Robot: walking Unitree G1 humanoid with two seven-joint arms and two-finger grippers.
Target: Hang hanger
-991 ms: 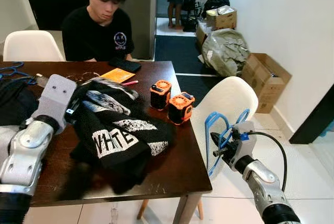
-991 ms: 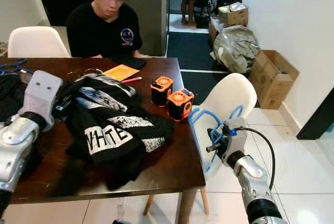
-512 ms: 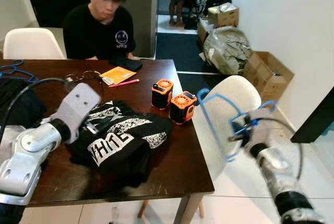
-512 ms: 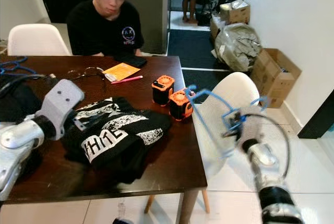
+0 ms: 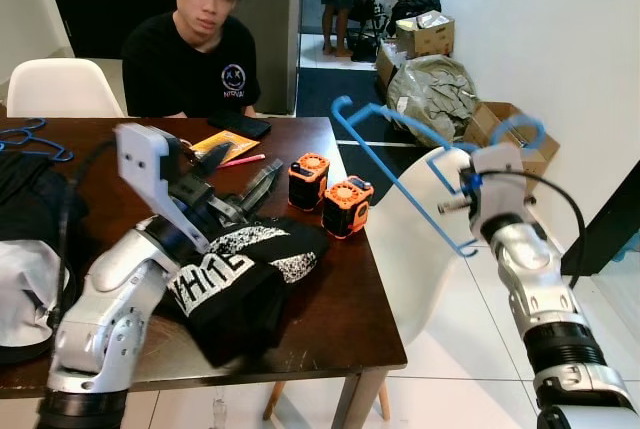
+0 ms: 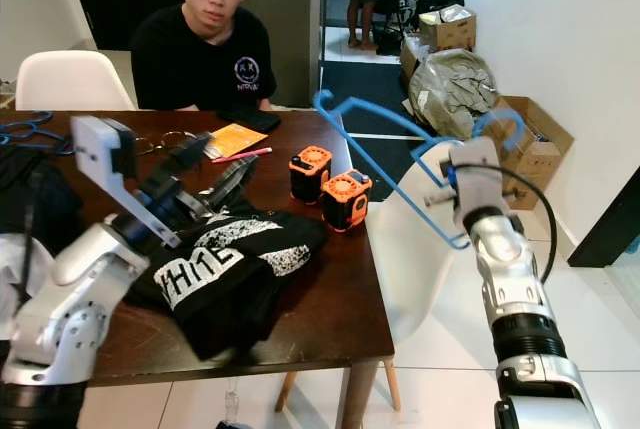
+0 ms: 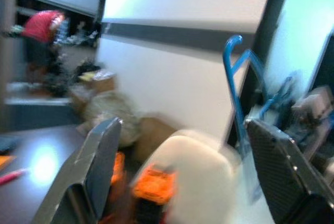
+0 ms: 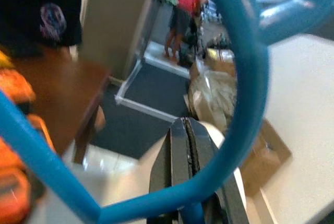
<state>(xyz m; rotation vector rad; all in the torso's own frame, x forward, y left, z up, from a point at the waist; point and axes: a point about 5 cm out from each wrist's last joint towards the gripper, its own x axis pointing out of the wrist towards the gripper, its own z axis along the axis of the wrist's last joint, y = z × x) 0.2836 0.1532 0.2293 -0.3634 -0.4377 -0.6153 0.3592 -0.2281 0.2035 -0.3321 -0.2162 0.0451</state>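
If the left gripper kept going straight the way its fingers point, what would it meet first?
Probably the white wall beyond the chair, with the blue hanger just beside that line. The left gripper is open; the wrist view is blurred, so depth is uncertain.

Your right gripper [image 5: 462,185] is raised at your right side, fingers apparently pinched together. Your left gripper [image 6: 213,171] is lifted, fingers spread wide.

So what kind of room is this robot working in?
Most likely a home dining area: a dark wooden table with white chairs, a person seated at it, a black shirt lying on top, and boxes against the wall.
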